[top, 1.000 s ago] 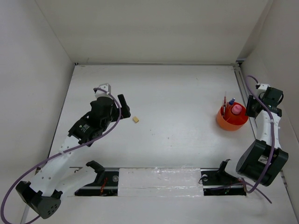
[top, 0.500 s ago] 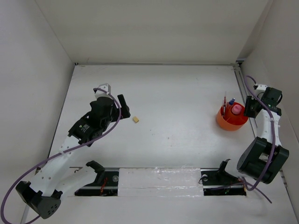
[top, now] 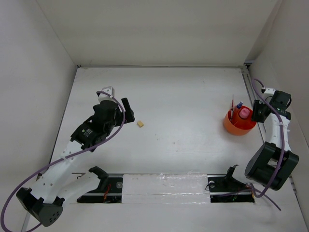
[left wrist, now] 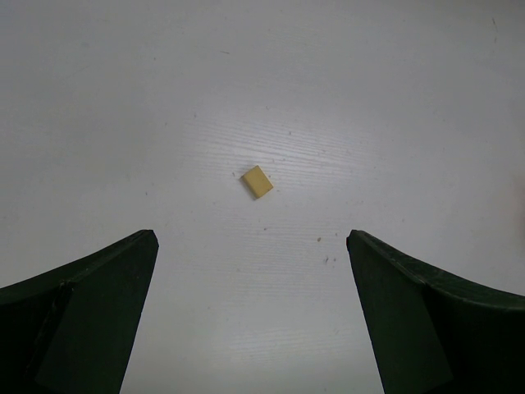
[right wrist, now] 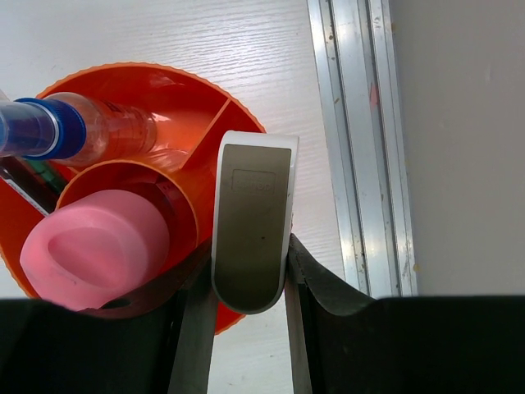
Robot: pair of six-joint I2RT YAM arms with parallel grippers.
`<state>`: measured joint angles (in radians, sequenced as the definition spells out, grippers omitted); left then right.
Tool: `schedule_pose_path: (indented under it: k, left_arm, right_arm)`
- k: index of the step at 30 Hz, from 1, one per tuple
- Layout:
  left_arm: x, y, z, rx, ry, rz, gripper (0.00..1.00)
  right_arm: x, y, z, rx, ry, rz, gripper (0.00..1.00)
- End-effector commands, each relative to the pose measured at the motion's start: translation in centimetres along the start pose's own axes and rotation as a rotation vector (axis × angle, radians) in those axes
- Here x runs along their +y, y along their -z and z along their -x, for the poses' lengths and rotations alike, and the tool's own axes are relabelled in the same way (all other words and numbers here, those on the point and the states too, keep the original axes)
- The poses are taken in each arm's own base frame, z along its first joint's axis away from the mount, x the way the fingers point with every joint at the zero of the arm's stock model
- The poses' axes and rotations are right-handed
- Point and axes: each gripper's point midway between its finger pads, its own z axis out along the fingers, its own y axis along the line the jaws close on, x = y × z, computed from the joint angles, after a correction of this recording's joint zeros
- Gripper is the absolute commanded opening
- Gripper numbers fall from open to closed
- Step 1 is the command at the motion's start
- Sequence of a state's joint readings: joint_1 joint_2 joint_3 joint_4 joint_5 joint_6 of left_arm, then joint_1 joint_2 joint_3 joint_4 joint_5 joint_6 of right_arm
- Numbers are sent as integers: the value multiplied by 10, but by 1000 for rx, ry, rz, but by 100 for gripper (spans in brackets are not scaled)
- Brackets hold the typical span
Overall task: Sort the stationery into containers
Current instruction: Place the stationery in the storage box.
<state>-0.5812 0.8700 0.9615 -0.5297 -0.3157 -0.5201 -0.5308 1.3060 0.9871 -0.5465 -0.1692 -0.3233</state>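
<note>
The counter [top: 183, 92] under me is white with a faint wood grain. A tiny tan eraser [left wrist: 257, 181] lies flat on it just ahead of my left tool [left wrist: 251, 242], in line with the gap between its fingers. The orange cup [right wrist: 164, 90] stands below my right tool [right wrist: 246, 275], near the metal rail [right wrist: 361, 123] beside it.

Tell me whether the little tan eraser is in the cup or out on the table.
Out. The eraser lies alone on the table, far left of the orange cup, ahead of the open left gripper.
</note>
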Motion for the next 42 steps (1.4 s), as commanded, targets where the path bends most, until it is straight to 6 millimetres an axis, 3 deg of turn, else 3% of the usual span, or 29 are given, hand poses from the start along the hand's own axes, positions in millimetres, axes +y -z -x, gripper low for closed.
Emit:
schedule_pose_path:
  k: [1, 23, 42]
  left_arm:
    - [1, 5, 8, -30, 1, 0, 100]
    - [1, 3, 6, -23, -2, 5, 100]
    - [1, 3, 6, -23, -2, 5, 100]
  right_arm:
    - [-2, 7, 24, -63, 29, 15, 3]
    - [0, 4, 20, -36, 31, 23, 13]
    - [-4, 11, 26, -64, 46, -8, 39]
